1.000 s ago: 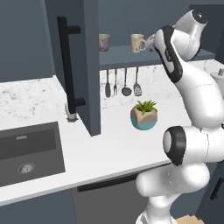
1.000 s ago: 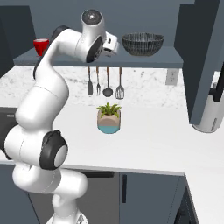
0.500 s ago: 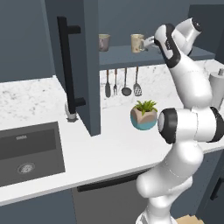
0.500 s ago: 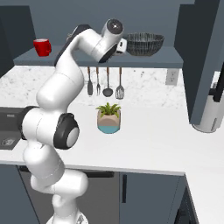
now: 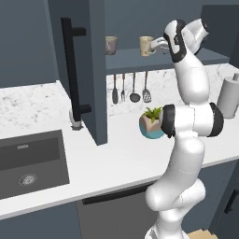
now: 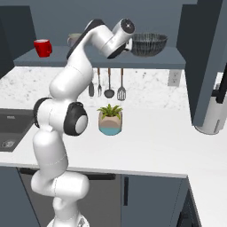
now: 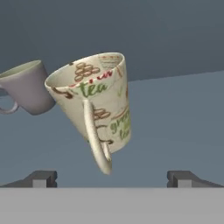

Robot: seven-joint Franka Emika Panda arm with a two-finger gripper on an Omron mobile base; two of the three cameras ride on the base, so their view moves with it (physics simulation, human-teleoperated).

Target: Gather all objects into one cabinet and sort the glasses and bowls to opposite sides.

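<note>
On the shelf of the open slate-blue cabinet [image 5: 140, 60] stand a grey-brown mug [image 5: 111, 45] and a cream mug [image 5: 147, 45]. My gripper [image 5: 160, 43] hovers open just right of the cream mug at shelf height. In the hand view the cream mug [image 7: 98, 105], printed with "tea", looks tilted, and its handle points at me between the spread fingertips [image 7: 41, 178] of my gripper [image 7: 113, 179]. Nothing is held. The grey-brown mug [image 7: 26, 87] sits behind it to the left. In the right base view a red mug [image 6: 43, 48] stands at the shelf's left end and the dark ribbed bowl [image 6: 148, 44] at its right.
The tall cabinet door [image 5: 95, 70] with its black bar handle [image 5: 72, 70] stands open left of the shelf. Utensils [image 5: 130, 88] hang under the shelf. A potted plant [image 5: 151, 122] and a paper towel roll [image 5: 228, 95] stand on the counter, and a sink [image 5: 28, 158] lies at the left.
The arm has straightened upward and the hand has moved in toward the cream mug at shelf height. The jaws stayed open. The mugs and the bowl have not moved.
</note>
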